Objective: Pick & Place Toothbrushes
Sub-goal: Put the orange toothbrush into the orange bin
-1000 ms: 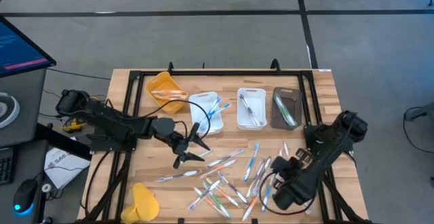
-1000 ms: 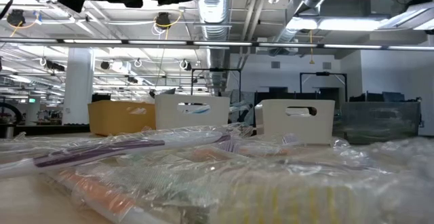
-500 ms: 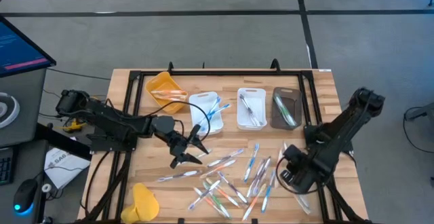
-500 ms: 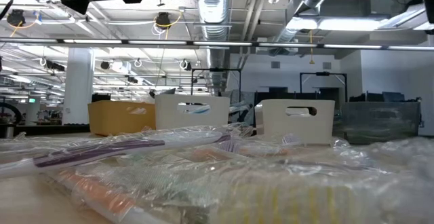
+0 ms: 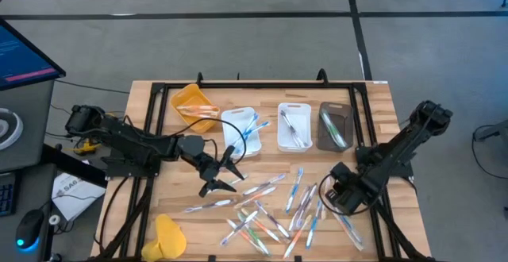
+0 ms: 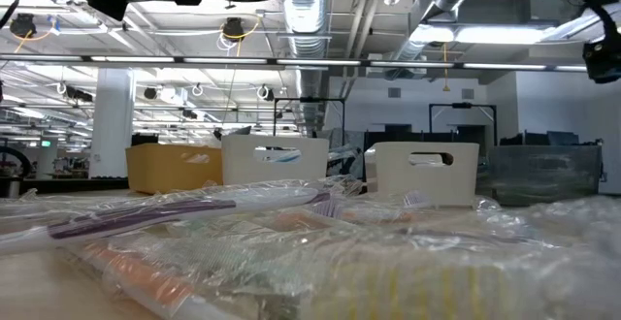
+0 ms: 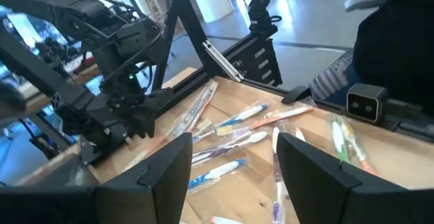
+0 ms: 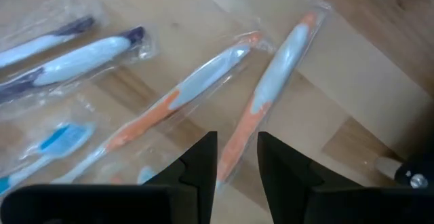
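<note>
Our right end effector, narrowly parted and empty, hovers above a wrapped orange-and-white plastic toothbrush whose long axis runs ahead between its fingers.

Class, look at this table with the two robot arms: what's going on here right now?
Two robot arms are sorting wrapped toothbrushes scattered on a wooden table into a row of trays: yellow, two white and a dark one. The right gripper hangs low over the pile, its fingers narrowly parted just above an orange toothbrush, not yet holding it. The left gripper hovers open and empty at the pile's left edge, near the trays. Most brushes lie unsorted.
</note>
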Motion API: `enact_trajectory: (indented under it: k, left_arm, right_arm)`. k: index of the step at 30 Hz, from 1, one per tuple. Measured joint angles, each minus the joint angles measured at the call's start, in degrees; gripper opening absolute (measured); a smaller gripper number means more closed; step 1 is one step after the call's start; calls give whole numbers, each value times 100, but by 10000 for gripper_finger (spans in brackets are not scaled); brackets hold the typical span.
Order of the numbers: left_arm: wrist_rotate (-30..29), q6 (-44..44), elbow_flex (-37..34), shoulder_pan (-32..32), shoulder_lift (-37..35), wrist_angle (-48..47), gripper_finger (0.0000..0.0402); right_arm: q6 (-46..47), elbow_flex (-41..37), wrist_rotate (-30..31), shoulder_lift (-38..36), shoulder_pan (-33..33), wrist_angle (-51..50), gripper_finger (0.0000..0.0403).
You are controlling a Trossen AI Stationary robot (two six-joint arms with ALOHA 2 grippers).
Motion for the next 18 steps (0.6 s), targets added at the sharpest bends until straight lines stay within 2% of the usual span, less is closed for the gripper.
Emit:
enact_trajectory:
  k: [9,18]
  left_arm:
    - [-3,-249,0,0,0,-67,208]
    - [-12,-395,0,0,0,-88,208]
  right_arm:
    - [-2,-129,0,159,-95,221,99]
    - [119,-106,-241,1093,-213,262,99]
